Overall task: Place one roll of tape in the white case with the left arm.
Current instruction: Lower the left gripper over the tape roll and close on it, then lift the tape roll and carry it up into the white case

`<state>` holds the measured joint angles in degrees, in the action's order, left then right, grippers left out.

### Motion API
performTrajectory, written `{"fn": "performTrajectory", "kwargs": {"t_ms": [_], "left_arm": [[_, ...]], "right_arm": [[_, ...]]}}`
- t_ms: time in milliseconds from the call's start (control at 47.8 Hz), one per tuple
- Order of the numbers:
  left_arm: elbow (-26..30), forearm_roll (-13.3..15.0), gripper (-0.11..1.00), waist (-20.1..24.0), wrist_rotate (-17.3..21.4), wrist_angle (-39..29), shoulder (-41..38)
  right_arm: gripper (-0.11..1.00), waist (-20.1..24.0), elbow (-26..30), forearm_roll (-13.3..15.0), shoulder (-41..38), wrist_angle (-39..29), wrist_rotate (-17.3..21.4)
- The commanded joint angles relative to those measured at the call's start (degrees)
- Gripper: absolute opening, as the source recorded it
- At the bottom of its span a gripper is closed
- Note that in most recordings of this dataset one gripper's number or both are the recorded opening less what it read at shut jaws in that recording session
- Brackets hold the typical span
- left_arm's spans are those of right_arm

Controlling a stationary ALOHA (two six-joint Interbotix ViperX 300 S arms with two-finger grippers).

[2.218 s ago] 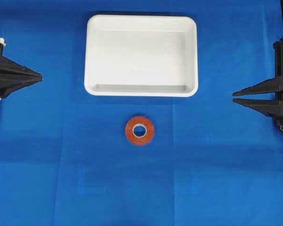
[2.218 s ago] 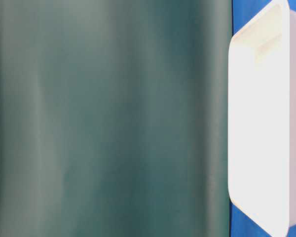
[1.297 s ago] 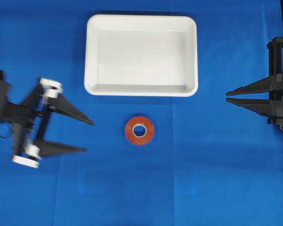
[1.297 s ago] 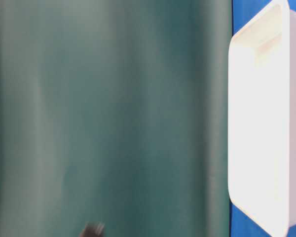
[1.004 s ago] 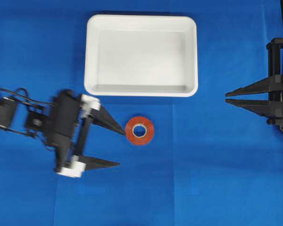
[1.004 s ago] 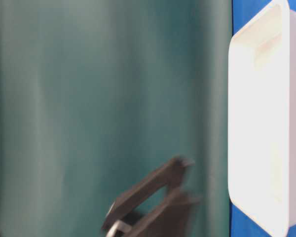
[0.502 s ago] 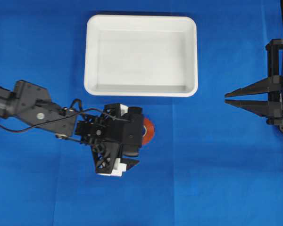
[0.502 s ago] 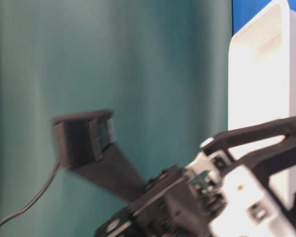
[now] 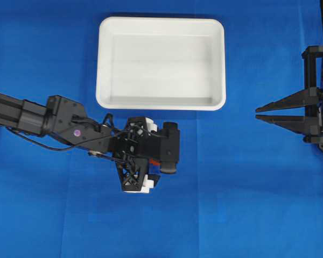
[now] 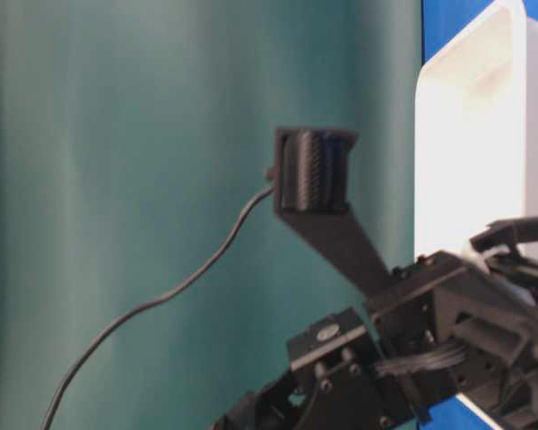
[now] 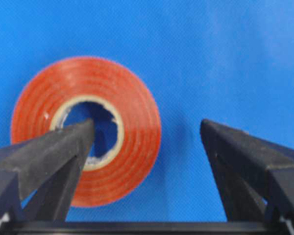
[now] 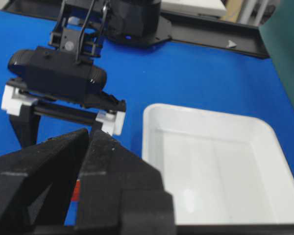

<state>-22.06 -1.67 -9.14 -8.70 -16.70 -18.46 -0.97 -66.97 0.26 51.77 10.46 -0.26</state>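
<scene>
The left arm [image 9: 48, 119] reaches in from the left edge of the blue surface [image 9: 247, 204] and ends over the spot just near of the case [image 9: 160, 28], so that in the overhead view the left gripper [image 9: 151, 156] and its camera housing hide almost all of the tape [image 11: 85, 129]; only a sliver of orange shows beside the white parts of the gripper. The wrist view shows the tape lying flat on the surface, an orange-red ring with a pale core. The left gripper is wide open and holds nothing: one finger [image 11: 54, 152] has its tip over the hole of the tape, the other finger [image 11: 240, 156] stands out over bare blue to the right of the roll, apart from its rim. Whether the first tip touches the core cannot be told. The case sits on the far middle of the surface, a shallow white tray with rounded corners, with nothing in it, and the tape lies outside it, just on its near side. In the table-level view the case shows at the right edge before a green curtain [image 10: 161, 179], with the arm's black links and a cable [image 10: 161, 305] in front. The right gripper [image 9: 264, 114] waits at the right edge, well apart from the case, its two pointed fingers drawn close together with only a narrow gap between them, holding nothing.
</scene>
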Motion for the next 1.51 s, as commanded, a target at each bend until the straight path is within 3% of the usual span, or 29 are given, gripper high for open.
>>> {"fn": "performTrajectory", "kwargs": {"t_ms": [0,126,209,314,356,544,795,1151,1486], "left_arm": [[2.1,-0.2,0.9,0.2,-0.1,-1.5,0.2],[3.7,-0.2,0.82,0.1,-0.2,-4.1,-0.3],[4.8,-0.3,0.62,0.1,-0.1,-5.9,-0.1],[6.2,-0.8,0.29,-0.1,0.4,-8.7,0.7],[6.9,-1.1,0.24,-0.3,0.4,-9.8,1.2],[8.9,-2.0,0.25,0.0,0.7,-14.6,5.0],[9.8,-6.9,0.25,4.7,3.1,-19.1,8.7],[9.1,-6.9,0.25,17.0,11.4,-15.4,7.7],[8.6,-6.7,0.25,22.3,11.6,-12.0,2.1]], "right_arm": [[-0.11,-0.1,1.0,0.2,-0.3,0.2,-0.1],[-0.11,-0.1,1.0,0.2,-0.4,0.2,-0.1],[-0.11,-0.1,0.9,0.3,-0.4,0.2,-0.1],[-0.11,-0.1,0.9,0.2,-0.7,0.0,-0.1],[-0.11,-0.1,0.9,0.2,-0.8,-0.1,-0.1],[-0.11,-0.1,0.9,0.2,-0.9,-0.4,-0.1],[-0.11,-0.1,0.9,0.2,-1.0,-0.7,-0.1],[-0.11,-0.1,0.7,0.2,-2.1,-1.0,-0.1],[-0.11,0.0,0.7,0.2,-2.1,-1.0,-0.1]]}}
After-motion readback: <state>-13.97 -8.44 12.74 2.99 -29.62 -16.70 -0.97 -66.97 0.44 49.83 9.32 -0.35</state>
